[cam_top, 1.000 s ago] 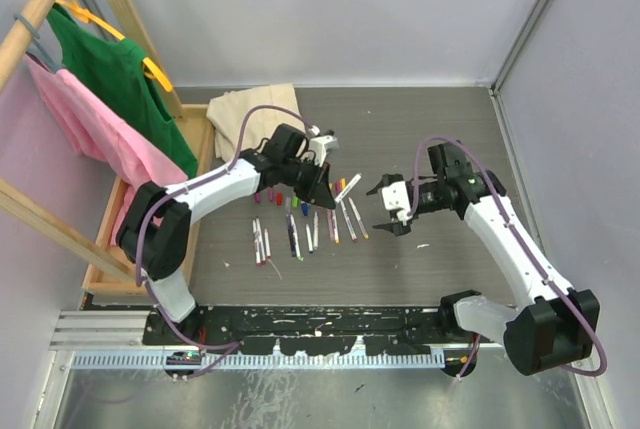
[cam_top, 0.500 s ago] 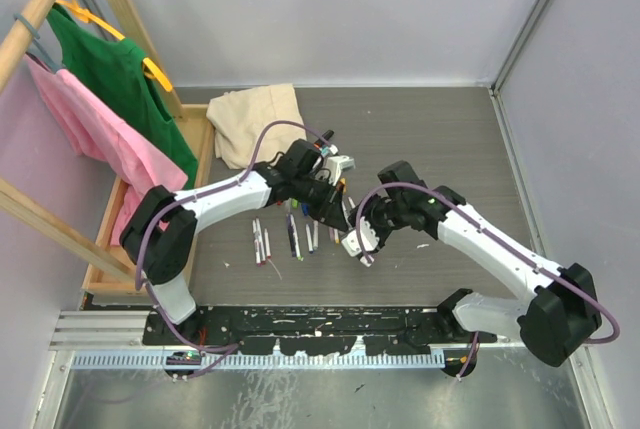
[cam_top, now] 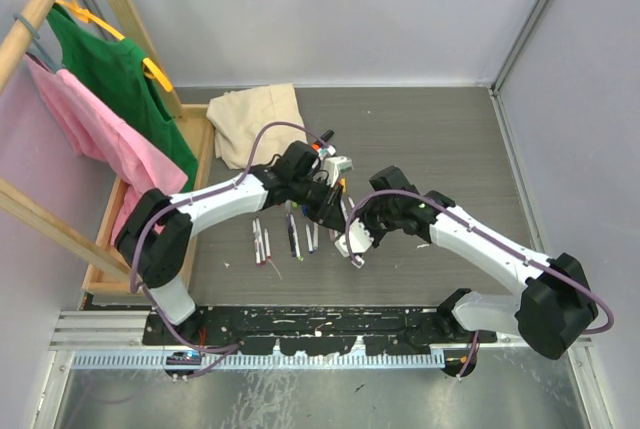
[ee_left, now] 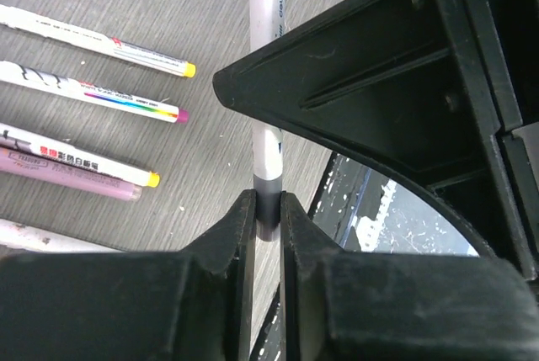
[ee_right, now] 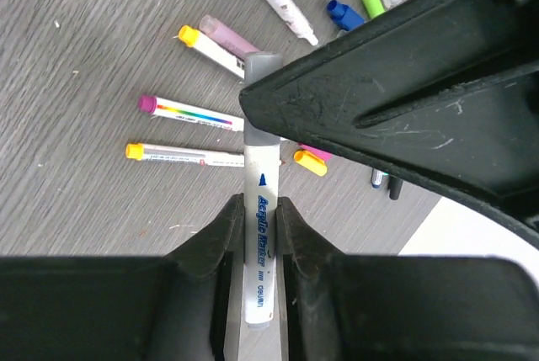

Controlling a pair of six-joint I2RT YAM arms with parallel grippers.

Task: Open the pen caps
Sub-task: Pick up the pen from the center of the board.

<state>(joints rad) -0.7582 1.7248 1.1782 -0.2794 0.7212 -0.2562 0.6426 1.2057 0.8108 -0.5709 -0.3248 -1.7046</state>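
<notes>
Clamping pen (ee_right: 259, 167), left gripper (ee_left: 268, 211), right gripper (ee_right: 258, 220)

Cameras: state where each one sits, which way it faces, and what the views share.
Top external: fixed above and behind the bases, looking down on the table; both arms, left gripper and right gripper show.
Left wrist: on the left arm, looking down past its fingers; they clamp the grey cap of the white pen.
Right wrist: on the right arm, looking down past its fingers, which clamp the barrel.
Shared: both wrist views show that pen and loose pens.
</notes>
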